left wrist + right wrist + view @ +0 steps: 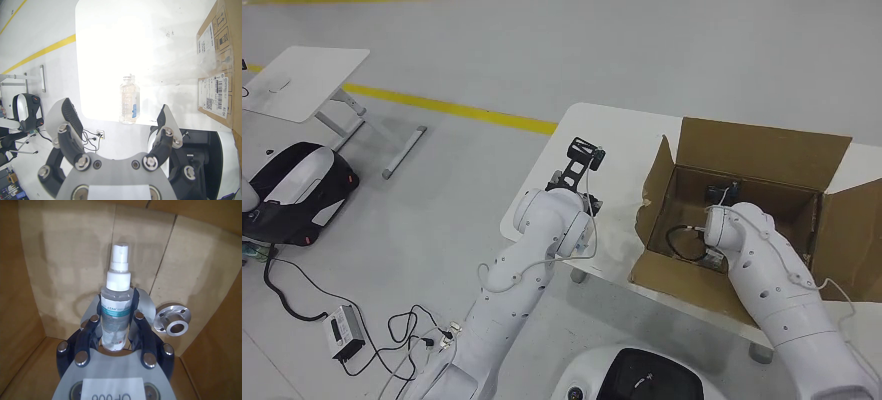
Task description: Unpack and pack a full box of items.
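Now the R gripper (117, 298) sits inside the cardboard box (56, 256), clamped on a spray bottle (115, 317) w/ a white pump top, and a metal flange (173, 321) lies on the box floor just beside it. The L gripper (116, 106) hangs outside the box over the bench (105, 47), jaws wide apart w/ nothing between. A clear bottle (129, 102) rests on the bench, apart from the box.

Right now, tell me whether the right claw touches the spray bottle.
Touching. Right wrist view: the right claw clamps the spray bottle on both sides.
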